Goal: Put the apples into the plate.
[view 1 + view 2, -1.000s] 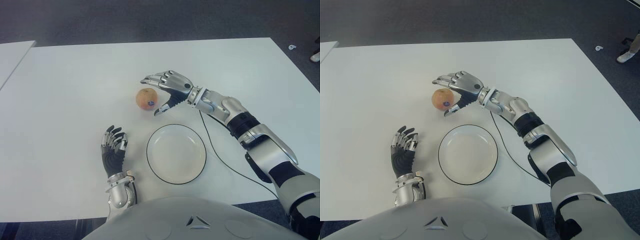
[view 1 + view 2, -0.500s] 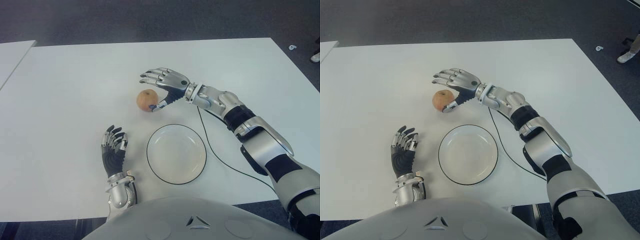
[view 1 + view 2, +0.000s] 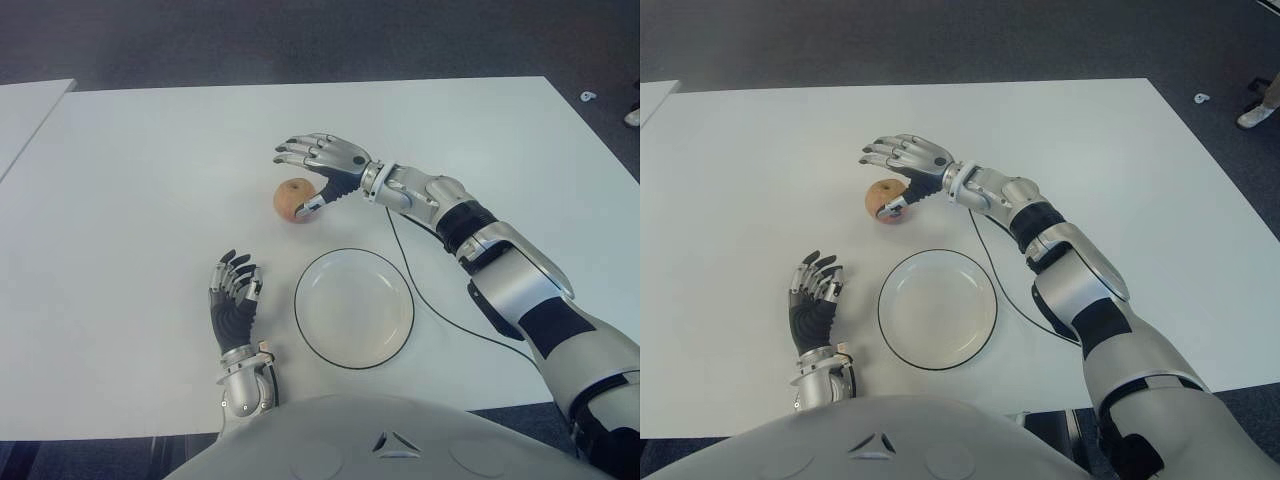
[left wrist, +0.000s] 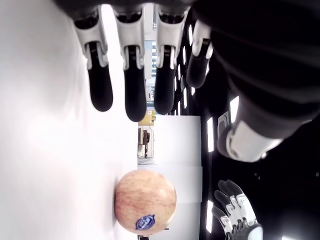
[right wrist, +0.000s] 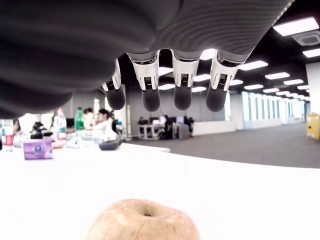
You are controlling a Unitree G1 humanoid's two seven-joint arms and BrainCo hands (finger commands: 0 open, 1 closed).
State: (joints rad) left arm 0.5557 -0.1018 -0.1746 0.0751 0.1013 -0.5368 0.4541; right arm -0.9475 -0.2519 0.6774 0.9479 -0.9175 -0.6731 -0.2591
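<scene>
Right hand [image 3: 322,163] over the white tabletop [image 3: 140,180], fingers spread and extended, grasping nothing. Apple [image 3: 293,199] sits on the tabletop below the gap between thumb and fingers, thumb tip at its near side; contact cannot be told. Fingers reach out above and past the fruit. Plate [image 3: 354,307], white with dark rim, lies nearer the robot than this hand, apart from the apple, nothing in it. Left hand [image 3: 233,300] shows just left of the plate, fingers loosely extended, holding nothing.
</scene>
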